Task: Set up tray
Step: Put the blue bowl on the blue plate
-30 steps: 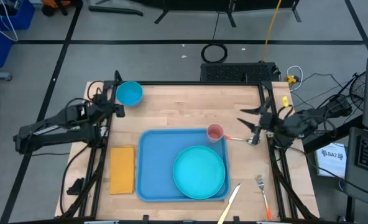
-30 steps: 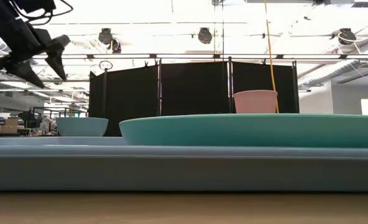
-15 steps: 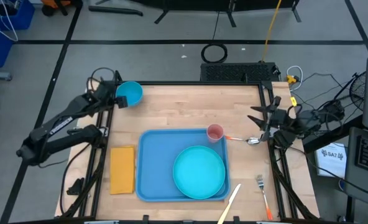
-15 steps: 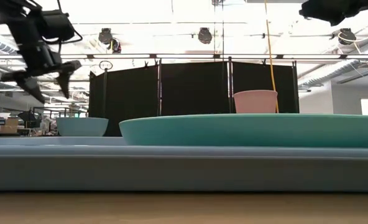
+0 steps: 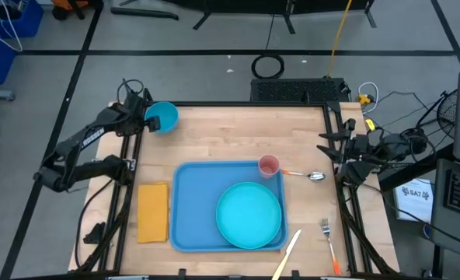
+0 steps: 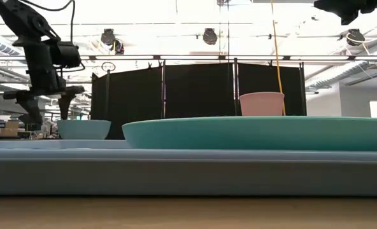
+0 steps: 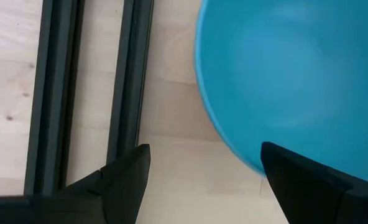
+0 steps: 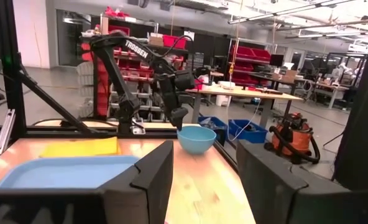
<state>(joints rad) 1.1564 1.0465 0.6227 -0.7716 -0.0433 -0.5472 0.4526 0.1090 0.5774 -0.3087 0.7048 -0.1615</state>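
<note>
The blue tray [image 5: 203, 210] lies flat near the front edge of the table [image 5: 230, 128]. A round plate [image 5: 249, 215] and a pink cup [image 5: 269, 165] sit on it. At the far left corner, the left gripper [image 5: 142, 118] hangs over the rim of a blue bowl [image 5: 162, 117], fingers spread wide and holding nothing, likely to grab it. The right gripper [image 5: 332, 148] waits at the right edge, open and empty too.

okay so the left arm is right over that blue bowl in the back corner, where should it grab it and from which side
Judging by the pictures, take the blue bowl by its rim, from above. It sits upright and open on the table, and the left gripper hangs open at its edge nearest that arm, one finger outside the wall. Lowering to pinch that thin wall looks simplest.
</note>
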